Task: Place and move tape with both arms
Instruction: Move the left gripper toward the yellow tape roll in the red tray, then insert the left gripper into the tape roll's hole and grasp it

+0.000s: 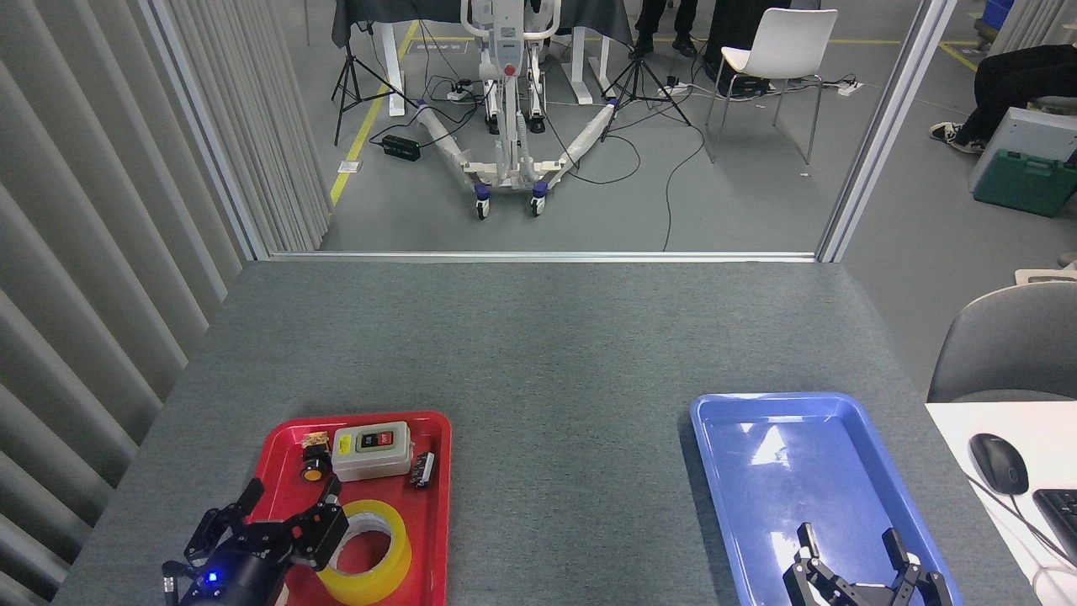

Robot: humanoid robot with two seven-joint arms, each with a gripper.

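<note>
1. Tape (367,551) lies flat in the near part of red tray (435,505), yellow roll w/ whitish core, hole up.
2. Left gripper (290,498) hangs over the tray's near-left area, fingers spread wide, holding nothing; right-hand finger (330,515) overlaps the roll's left rim, other finger (225,520) well left of the roll. Contact w/ roll: can't tell.
3. Grey switch box (371,450) sits at the tray's far end, beyond the roll.
4. Right gripper (850,547) over the near end of blue tray (698,421), well right of red tray, fingers apart, empty.
</note>
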